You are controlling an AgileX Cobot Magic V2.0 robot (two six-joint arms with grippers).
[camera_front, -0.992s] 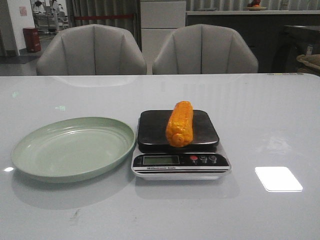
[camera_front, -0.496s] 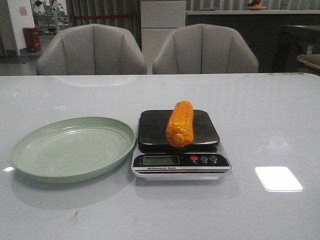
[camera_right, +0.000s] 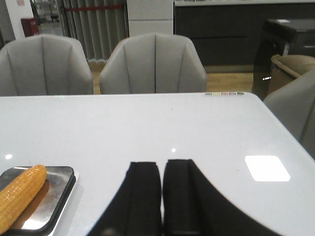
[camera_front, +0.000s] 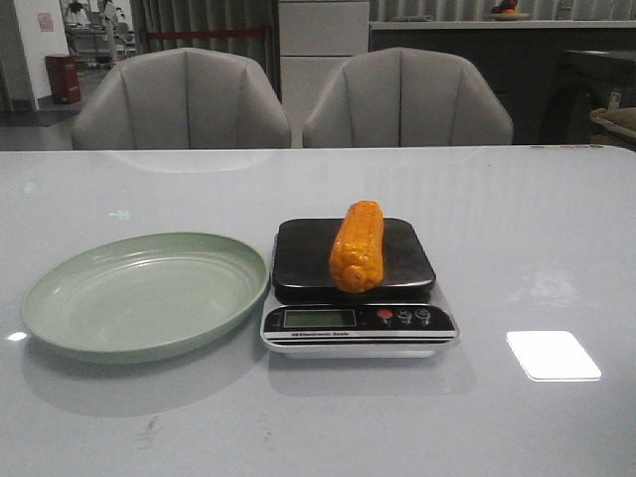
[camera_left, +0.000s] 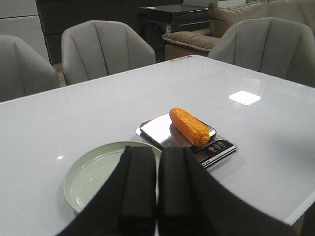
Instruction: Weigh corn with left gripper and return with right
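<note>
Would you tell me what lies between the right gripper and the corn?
Only bare table, as the right wrist view shows, lies between the right gripper and the corn.

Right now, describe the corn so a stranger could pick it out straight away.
Find the white table; near its middle sits a kitchen scale beside a pale green plate. The corn lies on the scale's dark platform, the only bright orange-yellow thing there.

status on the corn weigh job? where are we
Weighing leg looks done: the corn lies on the scale, and the plate beside it holds nothing. In hand: nothing; the left gripper and right gripper are both shut and away from it. Left: the right gripper returns the corn, presumably to the plate.
</note>
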